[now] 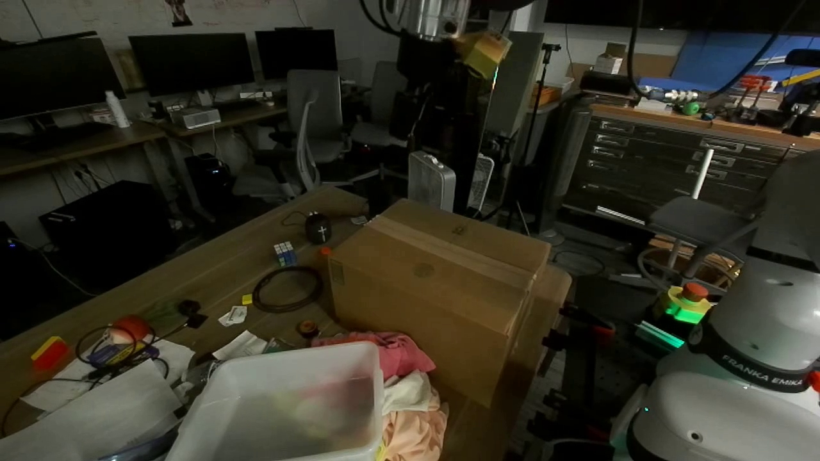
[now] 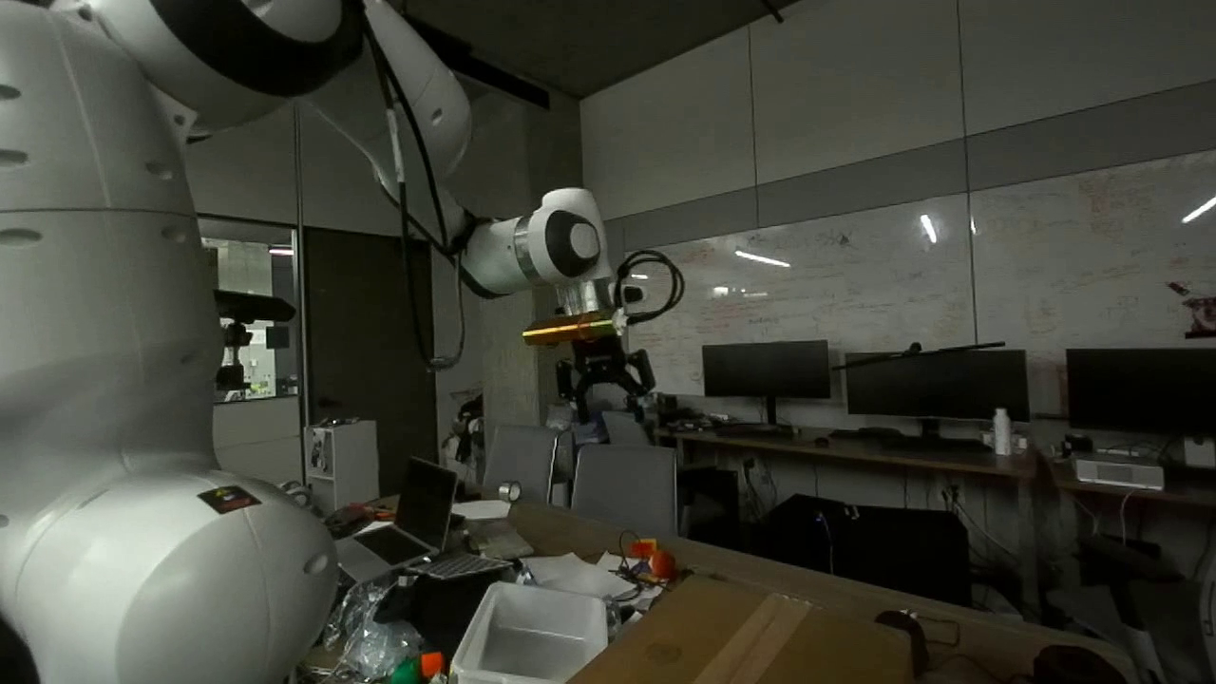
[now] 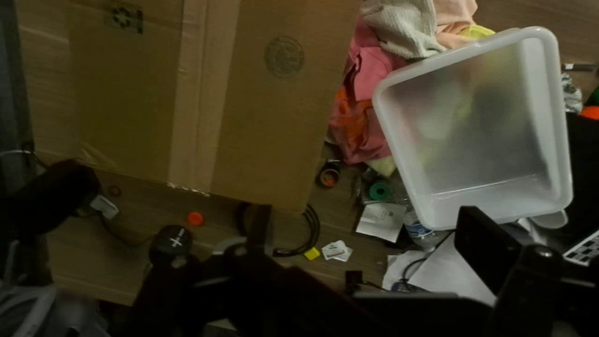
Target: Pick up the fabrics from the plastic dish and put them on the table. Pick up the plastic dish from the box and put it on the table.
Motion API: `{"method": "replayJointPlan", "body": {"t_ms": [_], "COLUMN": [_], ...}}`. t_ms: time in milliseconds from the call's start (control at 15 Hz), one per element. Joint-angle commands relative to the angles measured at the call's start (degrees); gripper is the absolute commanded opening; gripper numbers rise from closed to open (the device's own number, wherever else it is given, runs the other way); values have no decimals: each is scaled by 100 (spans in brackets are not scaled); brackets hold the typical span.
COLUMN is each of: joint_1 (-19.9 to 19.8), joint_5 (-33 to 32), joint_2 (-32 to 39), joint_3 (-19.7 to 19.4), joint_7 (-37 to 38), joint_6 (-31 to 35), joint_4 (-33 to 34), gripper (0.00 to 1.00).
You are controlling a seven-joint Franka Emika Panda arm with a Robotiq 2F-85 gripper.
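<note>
The tool (image 2: 609,414) hangs well above the desk (image 1: 224,275), spread wide with nothing in its grasp. Taking its gap in the wrist view as the centre of the dial, the fabrics (image 3: 374,70) lie at twelve o'clock, the plastic dish (image 3: 475,126) between one and two, and the cardboard box (image 3: 201,98) near ten.

By my judgement both halves of the task look done. The fabrics, in pink, orange, cream, peach and yellow, are out of the dish and bunched on the desk between it and the box. The dish is off the box and sits beside it on the desk, with papers (image 3: 449,271) at about six o'clock from it. No step in the sentence appears left.

Of the containers, the dish shows no cloth inside, in the wrist view or in both exterior views. Faint pink and yellow tints do show there; in this dim, blurred light they are probably the fabrics seen through the translucent wall. The box is taped along its top, so its contents are out of sight. At seven o'clock from the dish's middle, a clear plastic bottle (image 3: 423,236) lies at the rim, partly hidden; what it holds does not show.
</note>
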Motion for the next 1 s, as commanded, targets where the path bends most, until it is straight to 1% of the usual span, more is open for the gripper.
{"method": "replayJointPlan", "body": {"t_ms": [0, 400, 667, 800, 933], "joint_1": [-372, -824, -1032, -1146, -1135], "joint_5": [236, 803, 890, 783, 800], "joint_2": [-615, -1430, -1874, -1993, -2053], "joint_3": [-372, -1014, -1206, -1222, -1300], "joint_7": [121, -9, -8, 5, -212], "joint_6": [129, 723, 1334, 1350, 1042], "joint_4": [-551, -1512, -2033, -2147, -2136], "gripper": [100, 100, 100, 100, 100]}}
